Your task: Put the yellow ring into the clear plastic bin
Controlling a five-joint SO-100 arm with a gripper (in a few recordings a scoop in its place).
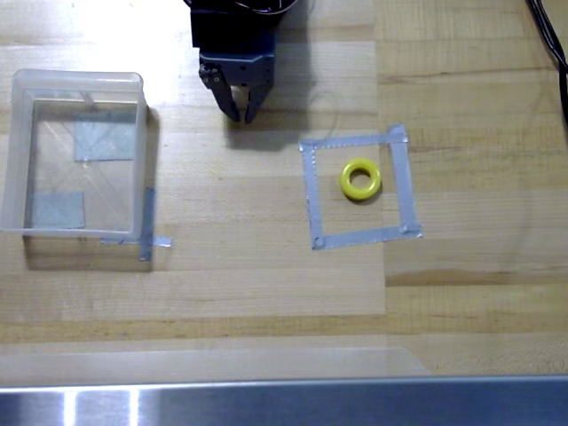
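While our gripper [241,114] hangs with fingers together near the wooden bench's [266,284] far edge, the glossy yellow ring [360,179] lies inside a grey tape square [358,187], well apart from the translucent clear plastic bin [18,160] at the left edge.

Lying flat and alone inside the grey tape square [358,188], well right of the clear plastic bin [75,160]: the yellow ring [360,178], with nothing overhanging it. Stretching bare between bin and tape square: open wooden table [240,266], offering free passage. Standing up as the sole obstacle: the bin's low walls, top open, nothing inside. Hanging above and to the right of the bin: the gripper [241,114], fingertips nearly meeting, touching nothing.
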